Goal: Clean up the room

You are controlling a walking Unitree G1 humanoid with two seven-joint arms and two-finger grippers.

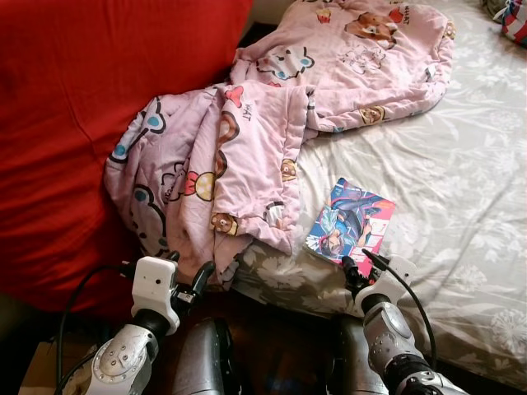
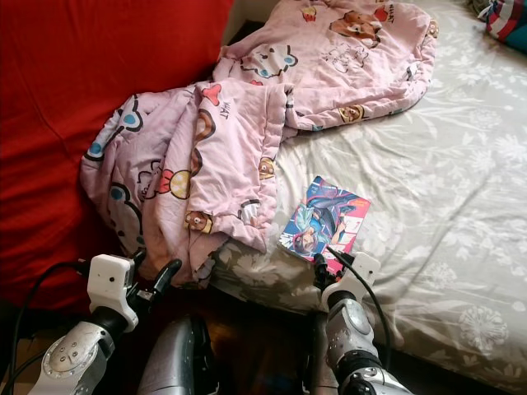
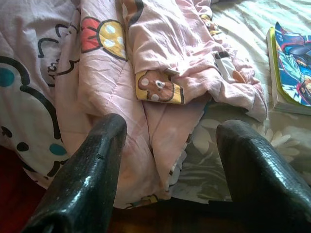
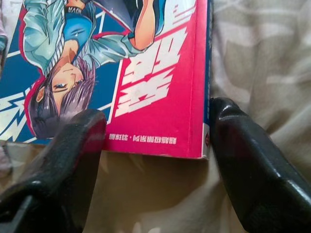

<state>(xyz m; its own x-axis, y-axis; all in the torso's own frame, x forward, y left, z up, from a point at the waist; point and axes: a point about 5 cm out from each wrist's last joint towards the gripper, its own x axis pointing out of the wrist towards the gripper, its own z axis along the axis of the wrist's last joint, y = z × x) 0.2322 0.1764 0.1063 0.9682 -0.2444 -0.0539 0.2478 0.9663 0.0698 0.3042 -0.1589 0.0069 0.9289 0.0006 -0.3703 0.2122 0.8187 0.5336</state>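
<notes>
Two grippers hover at the near edge of a bed spread with a pale floral-print sheet (image 1: 461, 189). Ahead of the left gripper (image 1: 188, 276), and up against a large red cushion (image 1: 74, 123) on its outer side, a rumpled pink cartoon-print quilt (image 1: 239, 156) spills over the mattress edge; that gripper's fingers are spread and hold nothing. Smaller, just beyond the right gripper (image 1: 362, 267), a glossy paperback comic book with a blue and magenta cover (image 1: 352, 220) lies flat on the sheet, its near edge between the parted, empty fingers (image 4: 252, 165) in the right wrist view. Picking up the book looks like the step in hand. To do it well, the fingers should probably slide forward level with the sheet so one goes under the cover's corner, then close across the thin edge without snagging fabric. White characters run along the magenta strip; I cannot read them surely.
</notes>
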